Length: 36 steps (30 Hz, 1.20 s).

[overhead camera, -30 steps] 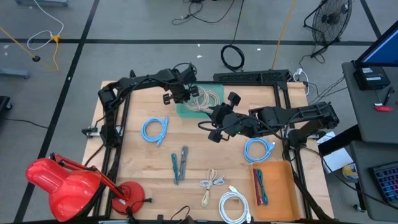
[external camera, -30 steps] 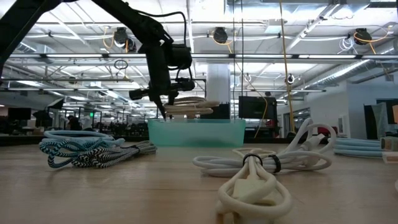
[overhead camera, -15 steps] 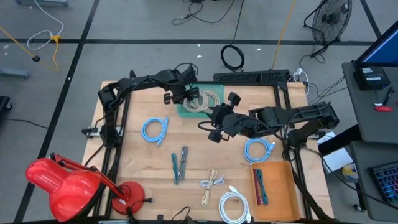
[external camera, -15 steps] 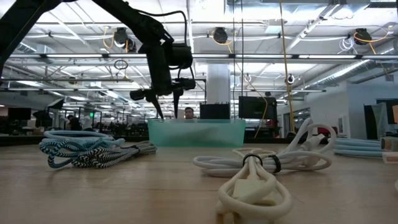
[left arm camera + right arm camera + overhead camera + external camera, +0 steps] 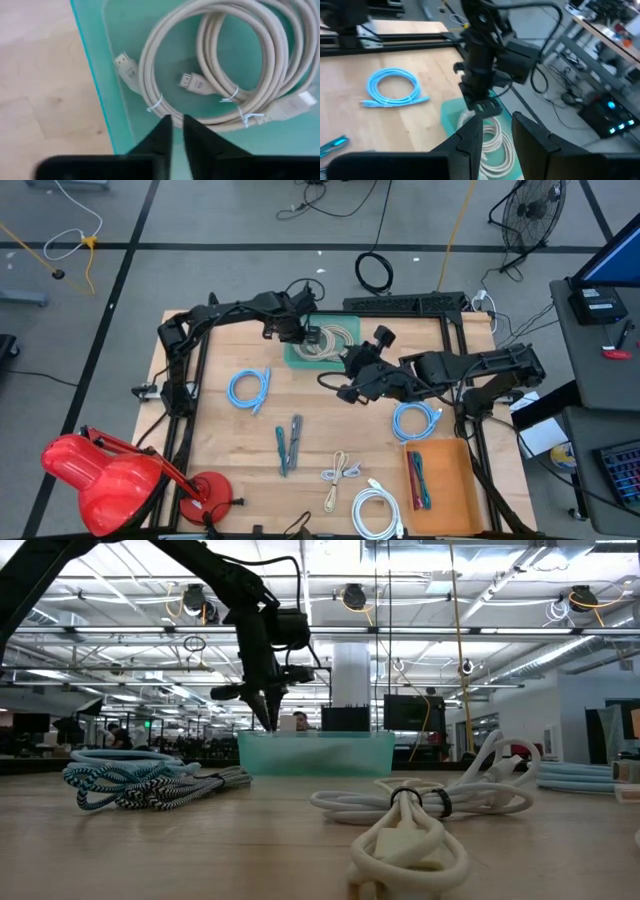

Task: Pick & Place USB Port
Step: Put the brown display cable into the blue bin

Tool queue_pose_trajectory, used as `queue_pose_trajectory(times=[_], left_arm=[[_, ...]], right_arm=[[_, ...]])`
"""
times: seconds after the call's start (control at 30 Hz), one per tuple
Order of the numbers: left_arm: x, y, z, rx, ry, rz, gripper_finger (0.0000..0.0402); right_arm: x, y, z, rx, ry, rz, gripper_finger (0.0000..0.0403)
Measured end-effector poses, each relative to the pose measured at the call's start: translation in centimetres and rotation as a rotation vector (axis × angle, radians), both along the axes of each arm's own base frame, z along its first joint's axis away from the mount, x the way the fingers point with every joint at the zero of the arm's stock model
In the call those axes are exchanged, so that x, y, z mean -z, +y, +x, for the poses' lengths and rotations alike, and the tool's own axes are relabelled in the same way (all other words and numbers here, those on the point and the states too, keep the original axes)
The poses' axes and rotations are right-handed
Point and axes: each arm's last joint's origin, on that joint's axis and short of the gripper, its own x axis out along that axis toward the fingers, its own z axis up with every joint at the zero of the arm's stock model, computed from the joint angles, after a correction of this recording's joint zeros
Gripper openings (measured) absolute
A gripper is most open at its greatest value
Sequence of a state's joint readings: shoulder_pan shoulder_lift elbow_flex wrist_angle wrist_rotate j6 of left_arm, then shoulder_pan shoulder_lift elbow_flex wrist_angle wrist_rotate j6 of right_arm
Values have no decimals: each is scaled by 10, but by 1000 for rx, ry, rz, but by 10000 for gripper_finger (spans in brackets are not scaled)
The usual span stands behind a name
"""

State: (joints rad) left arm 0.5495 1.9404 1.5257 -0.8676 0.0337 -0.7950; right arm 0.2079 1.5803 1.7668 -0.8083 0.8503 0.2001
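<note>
Blue cable coils (image 5: 249, 388) and a white one (image 5: 374, 509) lie scattered on the surface while the beige USB cable (image 5: 235, 65) rests inside the teal bin (image 5: 296, 354), the left end effector (image 5: 177, 131) poised above it, nearly closed and empty, and the right end effector (image 5: 496, 131) nearby, partly open, holding nothing.

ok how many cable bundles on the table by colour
light blue: 2
beige: 2
white: 2
teal: 1
red and teal, in the orange tray: 2
black and white: 1
total: 10

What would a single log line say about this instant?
left pincer: shut, empty, above green tray | beige cable: coiled in tray | right pincer: waiting nearby, holding nothing
</note>
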Motion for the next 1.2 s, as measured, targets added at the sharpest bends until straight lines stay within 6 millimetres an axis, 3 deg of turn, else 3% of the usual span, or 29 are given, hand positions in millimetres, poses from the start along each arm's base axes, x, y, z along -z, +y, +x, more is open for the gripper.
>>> queue_pose_trajectory(times=[0.07,0.47,0.67,1.2], left_arm=[[0,0,0,35,6,20,9],[0,12,13,97,-104,141,2],[24,8,21,165,-41,101,1],[43,6,14,174,132,92,0]], right_arm=[[1,-5,0,28,-4,21,90],[5,-20,1,43,-6,122,4],[5,-23,1,61,-22,150,1],[6,-27,1,75,-20,169,1]])
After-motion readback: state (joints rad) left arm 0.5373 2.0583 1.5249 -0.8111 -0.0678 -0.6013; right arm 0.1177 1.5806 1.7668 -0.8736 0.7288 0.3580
